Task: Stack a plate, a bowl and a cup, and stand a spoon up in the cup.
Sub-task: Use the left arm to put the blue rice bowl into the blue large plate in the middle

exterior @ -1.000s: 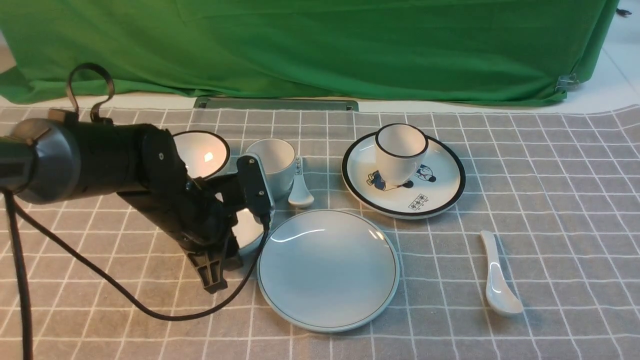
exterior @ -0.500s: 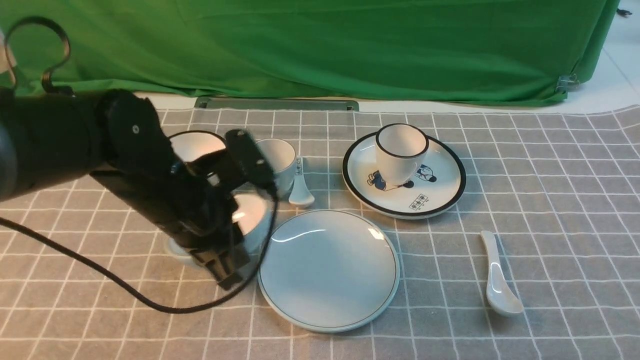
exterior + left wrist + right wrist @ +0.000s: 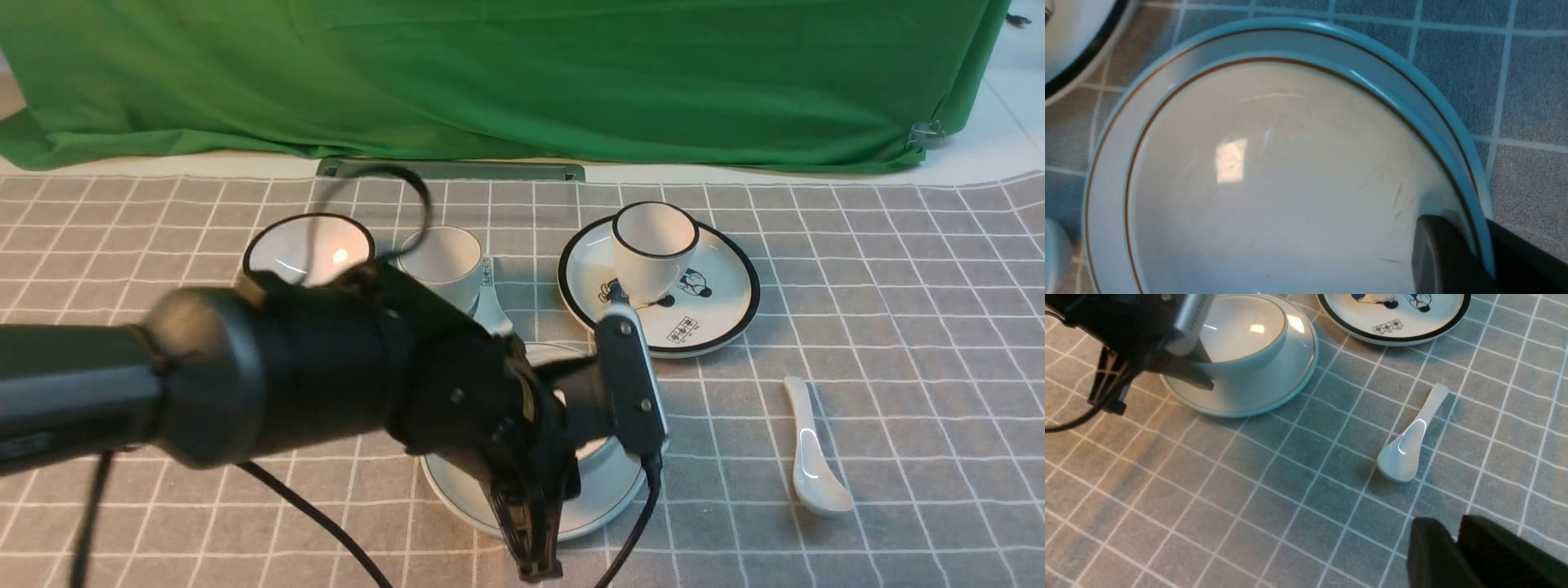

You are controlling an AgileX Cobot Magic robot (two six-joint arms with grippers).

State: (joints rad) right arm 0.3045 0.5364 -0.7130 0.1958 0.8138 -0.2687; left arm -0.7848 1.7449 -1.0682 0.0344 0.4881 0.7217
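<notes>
My left gripper [image 3: 1204, 369] is shut on the near rim of the pale bowl [image 3: 1241, 330], one finger inside and one outside. The bowl [image 3: 1274, 183] is right over the middle of the large pale plate [image 3: 1274, 392]; I cannot tell whether it rests on it. In the front view my left arm hides the bowl and most of the plate [image 3: 608, 490]. The plain pale cup [image 3: 441, 257] stands at the back. The plain white spoon [image 3: 808, 457] lies on the cloth at the right. My right gripper [image 3: 1447, 528] hovers high above the table, its fingers slightly apart and empty.
A black-rimmed bowl [image 3: 310, 245] stands at the back left. A marked spoon [image 3: 490, 306] lies beside the pale cup. A black-rimmed cup [image 3: 653, 245] stands on the cartoon plate [image 3: 718, 310] at the back right. A checked grey cloth [image 3: 898, 367] covers the table.
My left arm has swung to the right with the bowl, from the cloth left of the plate to over the plate's middle.
</notes>
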